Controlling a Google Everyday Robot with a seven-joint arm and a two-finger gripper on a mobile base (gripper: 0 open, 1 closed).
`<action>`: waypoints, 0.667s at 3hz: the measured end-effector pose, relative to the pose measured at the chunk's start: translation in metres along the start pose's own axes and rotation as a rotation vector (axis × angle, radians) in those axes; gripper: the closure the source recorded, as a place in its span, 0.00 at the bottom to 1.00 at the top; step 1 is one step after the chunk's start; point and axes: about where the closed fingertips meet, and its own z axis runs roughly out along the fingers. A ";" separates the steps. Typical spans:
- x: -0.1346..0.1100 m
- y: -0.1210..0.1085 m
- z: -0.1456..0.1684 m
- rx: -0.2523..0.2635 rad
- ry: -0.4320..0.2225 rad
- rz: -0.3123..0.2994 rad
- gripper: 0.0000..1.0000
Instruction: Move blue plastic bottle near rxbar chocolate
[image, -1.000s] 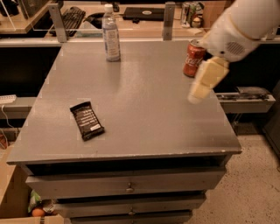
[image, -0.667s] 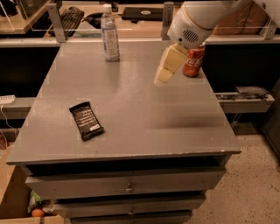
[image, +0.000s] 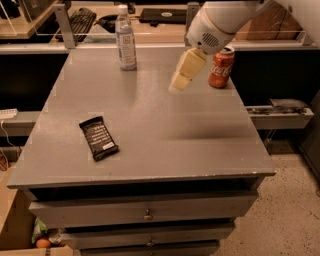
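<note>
In the camera view, the blue plastic bottle (image: 125, 37) stands upright near the far edge of the grey bench (image: 200, 150), towards its far-left corner as pictured, with its white cap on top. The rxbar chocolate (image: 98, 137) lies flat near the front-left part of the bench. Its long axis runs roughly from far to near, slightly skewed. Bottle and bar are well apart, with bare bench between them.

The hand (image: 177, 85) hangs above the far middle of the bench, angled downward and towards picture-left. It sits between the bottle and a red Coca-Cola can (image: 221, 67), nearer the can and touching neither. This view does not show whether the hand is released or clenched. The bottle is plainly not in it.

The coming move turns on one relation: the bottle lies to picture-left of the hand and a little farther back, with nothing in the way. Because the bottle's long axis is vertical, a sideways approach at label height looks the likely way in. A tall, light bottle may tip if it is nudged high up. From there, I judge the carry would run towards the near edge, down the left side of the bench to the bar.
</note>
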 end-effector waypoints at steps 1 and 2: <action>-0.021 -0.036 0.031 0.018 -0.074 0.044 0.00; -0.048 -0.081 0.065 0.038 -0.168 0.105 0.00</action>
